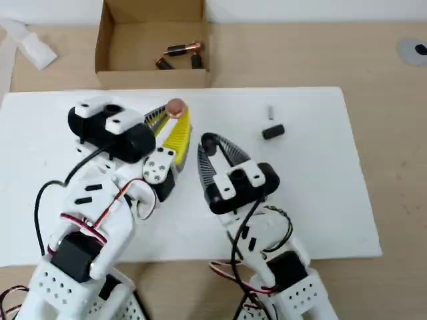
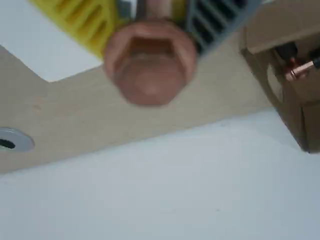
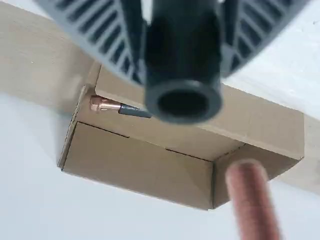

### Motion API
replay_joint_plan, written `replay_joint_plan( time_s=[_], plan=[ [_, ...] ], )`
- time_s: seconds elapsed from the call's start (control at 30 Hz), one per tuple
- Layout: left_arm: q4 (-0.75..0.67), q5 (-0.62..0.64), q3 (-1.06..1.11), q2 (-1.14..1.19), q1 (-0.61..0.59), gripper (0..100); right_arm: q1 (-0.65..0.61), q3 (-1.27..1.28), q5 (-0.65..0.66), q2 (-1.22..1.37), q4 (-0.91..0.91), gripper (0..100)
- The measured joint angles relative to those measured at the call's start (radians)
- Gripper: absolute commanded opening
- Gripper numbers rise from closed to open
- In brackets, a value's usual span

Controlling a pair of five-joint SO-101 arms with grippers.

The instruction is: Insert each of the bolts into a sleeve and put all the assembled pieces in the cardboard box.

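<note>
Copper bolt [image 1: 175, 107] is clamped in the left pincer [image 1: 171, 115], between one yellow and one grey finger, held above the far part of the white sheet [image 1: 320, 200] on the table [image 1: 387, 120]; the right pincer [image 1: 212, 141] is closed around a black sleeve [image 1: 208, 143] just to the right of the bolt and slightly nearer; the two parts are close but apart. The right wrist view shows the sleeve's open bore end-on, with the copper shank close by and off to one side, so the axes look unaligned. The coming move likely turns on bringing shank and bore into line across that short gap; nothing stands between them. Beyond the bolt, on the far side, lies the cardboard box [image 1: 104, 47], open at the top, with assembled pieces [image 1: 183, 50] already inside. A spare sleeve [image 1: 273, 132] lies on the sheet to the right, well apart; just beyond it is a small grey piece [image 1: 270, 112], too small to identify.
</note>
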Motion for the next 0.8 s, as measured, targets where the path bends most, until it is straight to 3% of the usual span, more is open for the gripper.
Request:
replay_joint_plan(
  time_s=[0.23,0.5,0.8],
  plan=[
    [0.074,0.1,-0.091,0.0,0.002,4,0.0,0.0,0.0,0.0,0.0,1.0],
    [0.209,0.115,-0.193,0.011,0.002,2,0.0,0.0,0.0,0.0,0.0,1.0],
    [0.216,0.161,-0.299,0.199,0.006,1,0.0,0.0,0.0,0.0,0.0,1.0]
  ],
)
